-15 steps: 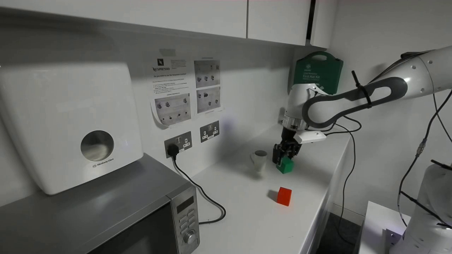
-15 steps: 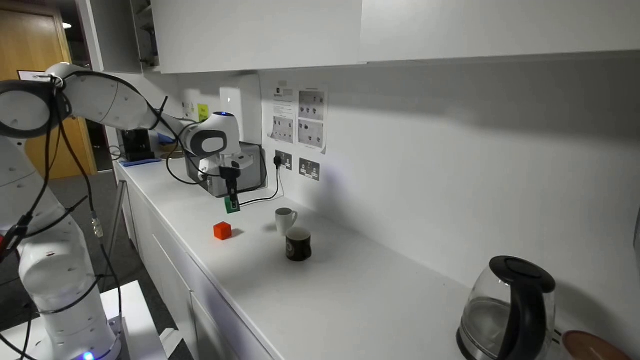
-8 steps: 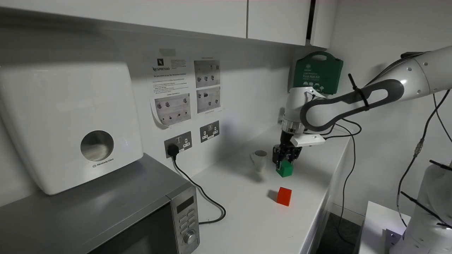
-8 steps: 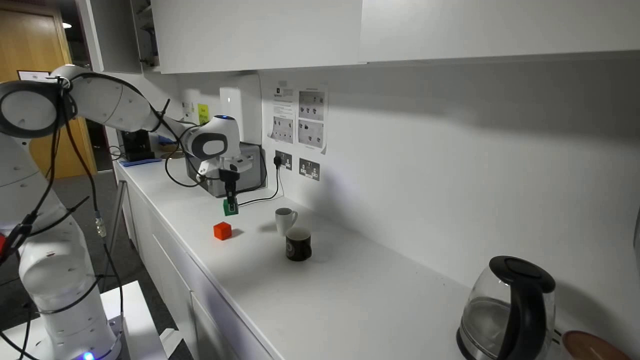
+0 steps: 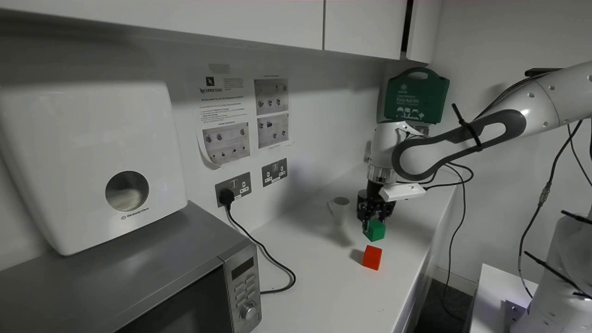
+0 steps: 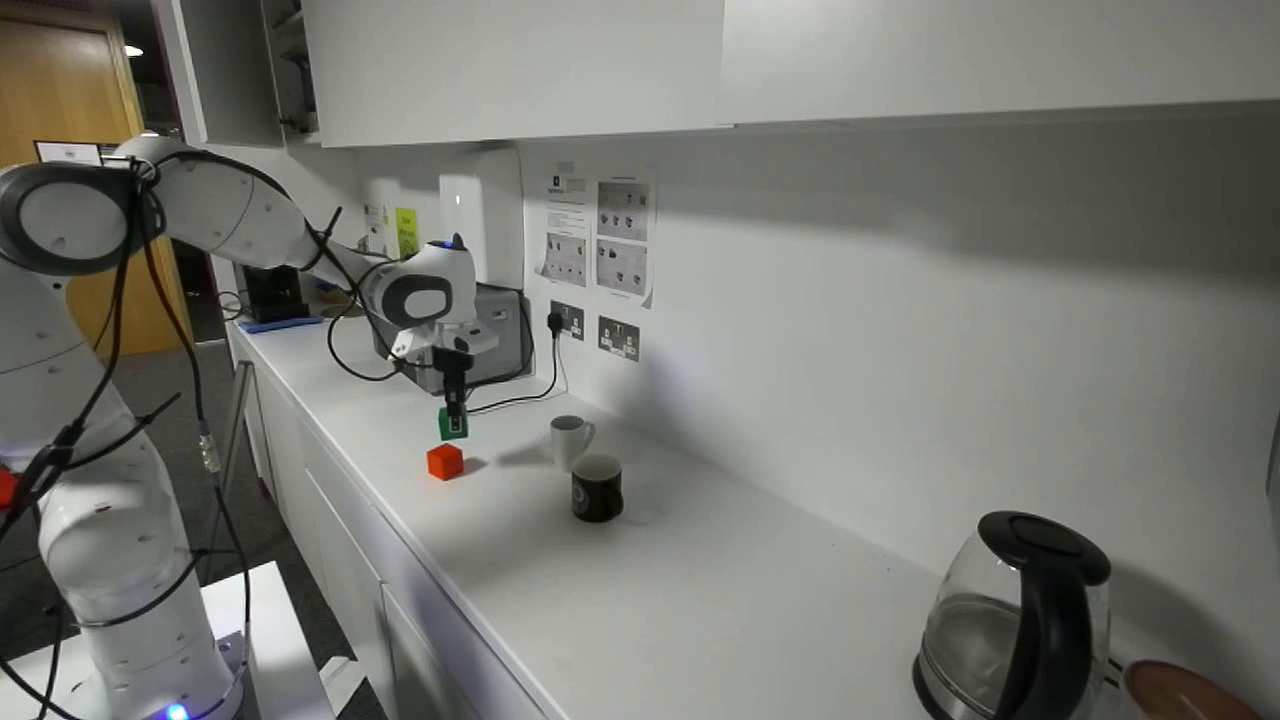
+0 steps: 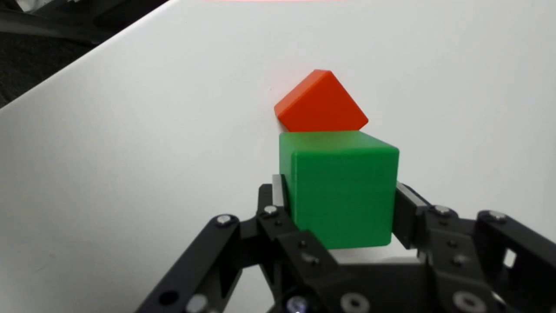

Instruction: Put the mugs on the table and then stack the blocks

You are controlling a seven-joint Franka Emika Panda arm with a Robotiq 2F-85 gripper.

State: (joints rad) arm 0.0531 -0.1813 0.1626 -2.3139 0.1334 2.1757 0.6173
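Note:
My gripper [image 7: 341, 191] is shut on the green block [image 7: 343, 200], with a finger pad against each side. It holds the block above the white table [image 7: 130, 152]. The green block also shows in both exterior views [image 5: 375, 230] [image 6: 452, 426]. The red-orange block [image 7: 323, 104] rests on the table close to the held block, which covers its lower part in the wrist view. It also shows in both exterior views [image 5: 372, 257] [image 6: 445, 462]. The white mug [image 6: 570, 440] and dark mug [image 6: 597, 495] stand upright on the table, close together; both are out of the wrist view.
A grey microwave [image 5: 245, 286] with a black cable [image 5: 286, 273] stands on the counter. A glass kettle [image 6: 1015, 620] and a brown round object [image 6: 1190, 690] are at the near right in the second exterior view. Wall cupboards [image 6: 520, 70] hang above. The counter's front edge [image 7: 87, 54] shows in the wrist view.
My gripper has come down with the green block and moved closer to the red-orange block. The red-orange block and the mugs have stayed in place.

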